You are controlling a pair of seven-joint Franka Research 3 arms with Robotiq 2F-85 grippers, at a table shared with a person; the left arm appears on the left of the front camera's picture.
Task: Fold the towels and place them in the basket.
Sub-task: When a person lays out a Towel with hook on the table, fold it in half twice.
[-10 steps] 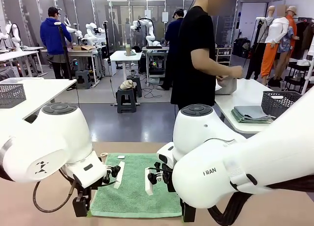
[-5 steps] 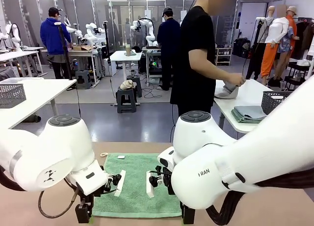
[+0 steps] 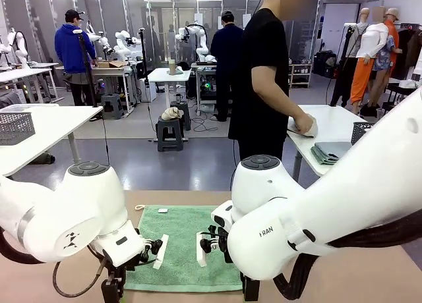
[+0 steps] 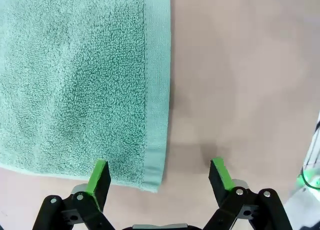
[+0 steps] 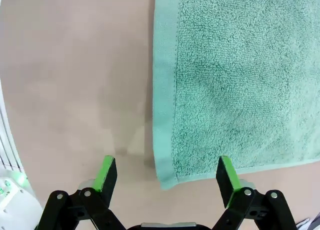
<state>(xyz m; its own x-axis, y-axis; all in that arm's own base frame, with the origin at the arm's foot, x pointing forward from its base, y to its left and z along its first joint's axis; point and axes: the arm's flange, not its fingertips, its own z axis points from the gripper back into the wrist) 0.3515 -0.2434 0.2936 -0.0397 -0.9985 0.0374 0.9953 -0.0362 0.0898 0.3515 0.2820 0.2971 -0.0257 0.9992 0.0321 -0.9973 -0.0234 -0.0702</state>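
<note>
Left pincer (image 4: 159,168), right pincer (image 5: 166,165) agape; green towel (image 4: 75,80) flat

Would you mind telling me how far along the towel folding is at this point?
Done: a blue-grey towel lies folded on the side table, beside the basket, not in it. In hand: the mint green towel is spread flat, and the left gripper and right gripper, both open, each straddle one of its near corners. Left: folding the green one and putting both into the basket.

One green towel (image 3: 188,247), one dark mesh basket (image 3: 358,133), one pale mesh basket (image 3: 14,126), two claws, left (image 4: 160,172) and right (image 5: 167,171)
</note>
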